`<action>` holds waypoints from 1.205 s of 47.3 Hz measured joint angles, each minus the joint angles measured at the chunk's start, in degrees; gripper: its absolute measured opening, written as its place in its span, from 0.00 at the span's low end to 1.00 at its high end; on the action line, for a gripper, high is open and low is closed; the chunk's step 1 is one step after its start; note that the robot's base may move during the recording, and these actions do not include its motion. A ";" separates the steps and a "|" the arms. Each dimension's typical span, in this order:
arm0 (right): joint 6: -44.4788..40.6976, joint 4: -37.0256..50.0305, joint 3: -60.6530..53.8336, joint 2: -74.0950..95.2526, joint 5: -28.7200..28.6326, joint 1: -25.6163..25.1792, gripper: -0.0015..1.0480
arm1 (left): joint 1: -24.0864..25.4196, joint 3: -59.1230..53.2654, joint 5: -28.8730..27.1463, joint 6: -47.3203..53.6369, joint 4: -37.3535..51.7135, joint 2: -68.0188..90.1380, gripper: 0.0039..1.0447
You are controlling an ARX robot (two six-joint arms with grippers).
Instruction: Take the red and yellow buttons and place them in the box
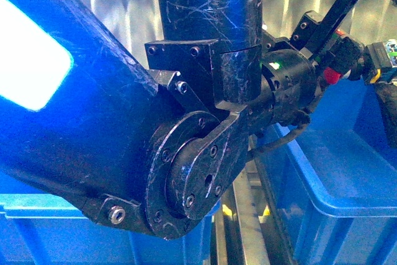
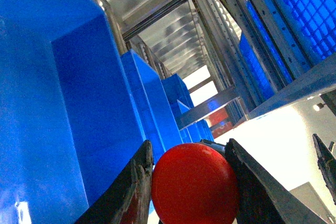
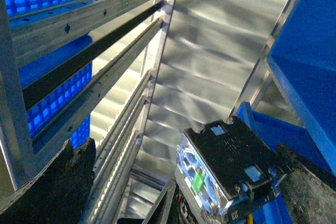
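Observation:
A red button [image 2: 194,184] with a round mushroom cap is pinched between the two dark fingers [image 2: 131,192] of my left gripper [image 2: 188,146], which is shut on it. In the front view that gripper [image 1: 338,60] hangs at the upper right with the red button [image 1: 332,77], above the far end of the blue box [image 1: 347,206]. My right gripper [image 3: 186,148] is open. A black-and-clear switch body [image 3: 226,171] sits between its fingers [image 3: 52,187], nearer the right-hand one, and its cap is hidden.
My left arm [image 1: 93,122] fills most of the front view. Another blue crate [image 1: 56,234] stands at the lower left. Metal shelf rails [image 3: 89,24] and corrugated sheet [image 3: 210,66] rise close by. A row of blue crates [image 2: 152,103] lines the shelving.

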 joint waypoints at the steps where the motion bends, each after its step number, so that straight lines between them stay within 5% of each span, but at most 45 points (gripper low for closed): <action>1: 0.00 0.00 0.00 -0.02 0.00 -0.11 0.94 | -0.02 0.00 -0.11 0.02 -0.09 0.00 0.31; 26: 0.66 -0.26 -0.20 -1.75 0.09 -1.46 0.93 | -1.03 2.71 -1.20 -0.17 -3.41 1.46 0.31; 45: 1.75 -0.74 -0.63 -1.40 0.09 -3.04 0.40 | -1.46 5.66 -0.98 -0.66 -5.11 2.25 0.31; 57: 1.92 -0.42 -1.40 -1.20 -1.05 -3.58 0.25 | -1.53 7.56 -2.95 -3.41 -6.19 3.32 0.30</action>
